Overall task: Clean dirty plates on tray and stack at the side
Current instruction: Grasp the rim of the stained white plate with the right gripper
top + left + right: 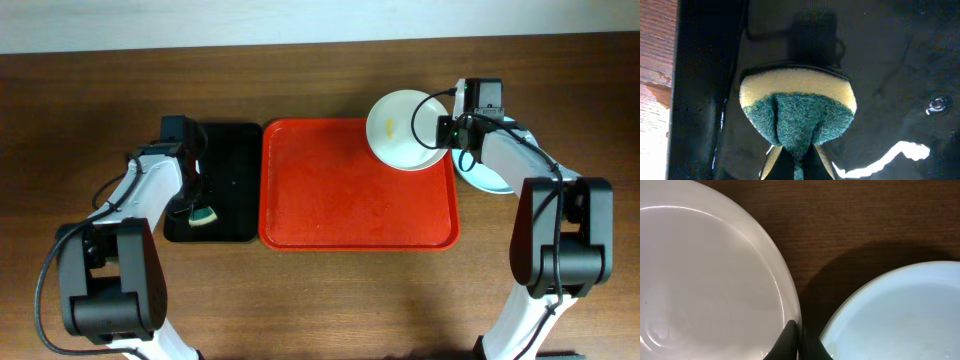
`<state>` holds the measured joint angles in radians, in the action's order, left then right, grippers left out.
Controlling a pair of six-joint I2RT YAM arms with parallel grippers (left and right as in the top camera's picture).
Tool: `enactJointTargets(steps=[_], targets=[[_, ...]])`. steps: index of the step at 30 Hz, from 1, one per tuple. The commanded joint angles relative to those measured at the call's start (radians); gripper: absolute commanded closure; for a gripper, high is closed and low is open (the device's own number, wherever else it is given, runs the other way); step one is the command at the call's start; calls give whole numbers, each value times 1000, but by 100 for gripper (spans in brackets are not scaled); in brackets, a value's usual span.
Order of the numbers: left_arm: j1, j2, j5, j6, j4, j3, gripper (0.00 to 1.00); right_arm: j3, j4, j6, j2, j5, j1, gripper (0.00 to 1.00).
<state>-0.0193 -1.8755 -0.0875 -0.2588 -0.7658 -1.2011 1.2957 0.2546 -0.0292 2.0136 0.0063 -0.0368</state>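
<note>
"Right gripper is clamping the rim of the white plate, which is overlapping the far right corner of the tray. Its yellow smear is not yet wiped."

"And the left gripper is squeezing the sponge over the black tray, well apart from that plate. What's worrying you?"

"That thin edge grip. If the sponge is pressing on the far side, the plate is likely levering out of the fingers or tipping. Also, the light blue plate is lying just beside it on the table, so a swing rightward is risking a knock."

"Is the overhead showing that gap?"

"Barely; the arm is covering much of the blue plate there. The right wrist view is showing a dark strip of wood between the two rims, but it is missing the smear and the sponge. Only the overhead is giving the smear. I'm not making out a third plate anywhere."
</note>
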Motion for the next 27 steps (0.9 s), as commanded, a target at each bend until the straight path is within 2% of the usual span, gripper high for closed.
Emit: enactJointTargets(steps=[1, 6, 11, 17, 19, 23, 27], targets=[[-1, 27, -14, -14, 3, 10, 99, -17, -2, -5, 8, -6, 0, 96], [-1, 27, -14, -14, 3, 10, 99, -14, -9, -5, 3, -9, 0, 96], [-1, 27, -14, -14, 3, 10, 99, 27, 25, -5, -84, -154, 0, 96], [-1, 27, -14, -14, 3, 10, 99, 34, 199, -9, -253, -170, 0, 96], [-1, 27, -14, -14, 3, 10, 99, 34, 273, -8, -303, -227, 6, 96], [-1, 27, -14, -14, 3, 10, 100, 34, 389, -12, -355, -385, 39, 96], [-1, 27, -14, -14, 3, 10, 99, 34, 494, -57, -354, -410, 100, 96]])
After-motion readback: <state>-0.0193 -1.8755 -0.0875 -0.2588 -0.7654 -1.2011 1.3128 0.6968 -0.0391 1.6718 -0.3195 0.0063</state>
